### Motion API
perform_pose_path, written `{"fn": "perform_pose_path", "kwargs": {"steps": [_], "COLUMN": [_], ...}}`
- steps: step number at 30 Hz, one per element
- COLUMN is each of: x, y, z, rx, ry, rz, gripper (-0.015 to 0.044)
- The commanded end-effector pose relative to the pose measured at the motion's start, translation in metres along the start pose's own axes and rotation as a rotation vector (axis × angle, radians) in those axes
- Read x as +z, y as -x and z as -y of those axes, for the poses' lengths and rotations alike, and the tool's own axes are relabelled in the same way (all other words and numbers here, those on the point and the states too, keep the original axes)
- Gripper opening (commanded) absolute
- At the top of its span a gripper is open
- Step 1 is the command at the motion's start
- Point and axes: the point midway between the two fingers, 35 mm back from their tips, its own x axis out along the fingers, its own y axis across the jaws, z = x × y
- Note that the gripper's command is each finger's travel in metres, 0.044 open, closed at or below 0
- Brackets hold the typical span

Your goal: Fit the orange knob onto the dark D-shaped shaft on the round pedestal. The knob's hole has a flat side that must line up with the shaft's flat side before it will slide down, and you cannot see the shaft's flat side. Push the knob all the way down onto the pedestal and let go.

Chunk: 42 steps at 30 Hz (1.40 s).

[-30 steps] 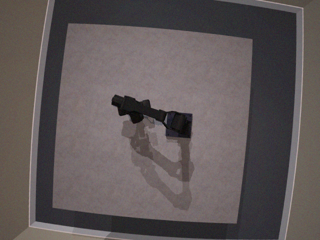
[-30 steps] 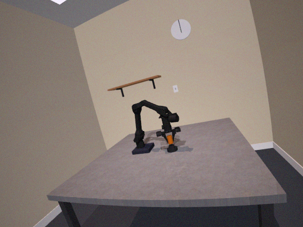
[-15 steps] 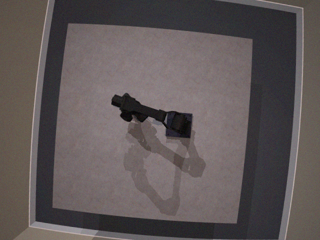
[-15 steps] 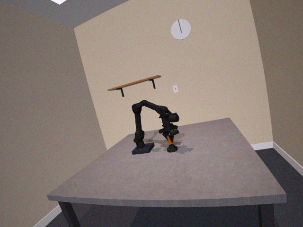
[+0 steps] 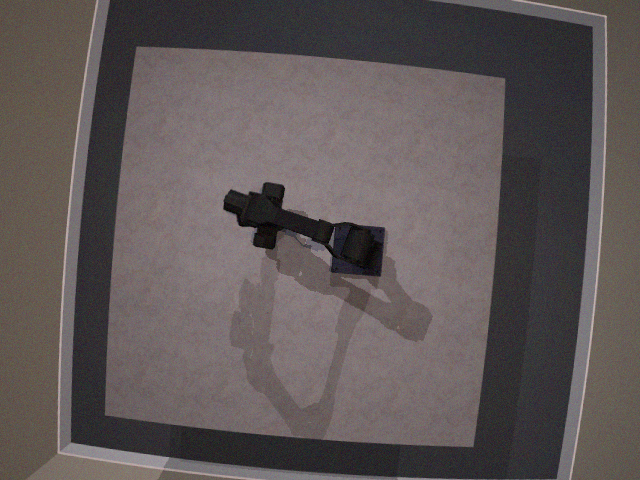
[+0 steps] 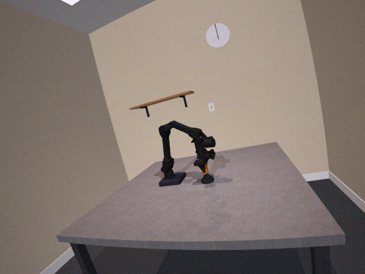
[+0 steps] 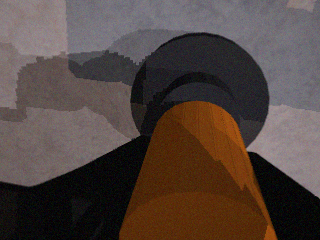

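Note:
The orange knob [image 6: 206, 169] [image 7: 197, 160] stands over the middle of the dark round pedestal [image 6: 207, 179] [image 7: 240, 60]. My gripper [image 6: 205, 167] [image 7: 195, 153] is shut on the knob, with one black finger on each side of it in the wrist view. The knob's lower end is at or just above the pedestal's raised centre; I cannot tell if they touch. The shaft, the knob's hole and both flat sides are hidden. In the top view the arm hides the knob and the pedestal.
The arm's dark square base [image 5: 342, 269] [image 6: 172, 180] stands on the grey table [image 5: 206, 129] [image 6: 188, 215], a short way from the pedestal. The arm arches from the base over to the pedestal. Shadows of the arm fall across the table. A shelf [image 6: 162, 100] is on the wall behind.

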Motion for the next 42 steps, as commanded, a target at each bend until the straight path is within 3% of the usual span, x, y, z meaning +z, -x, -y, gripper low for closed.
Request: {"fn": "perform_pose_path", "kwargs": {"steps": [1,42], "x": [-0.0008,-0.0002], "y": [0.0008,-0.0028], "z": [0.0001,0.0004], "rx": [-0.003,-0.003], "ry": [-0.088,-0.088], "rz": [0.006,0.006], "gripper": [0.0,0.0]}}
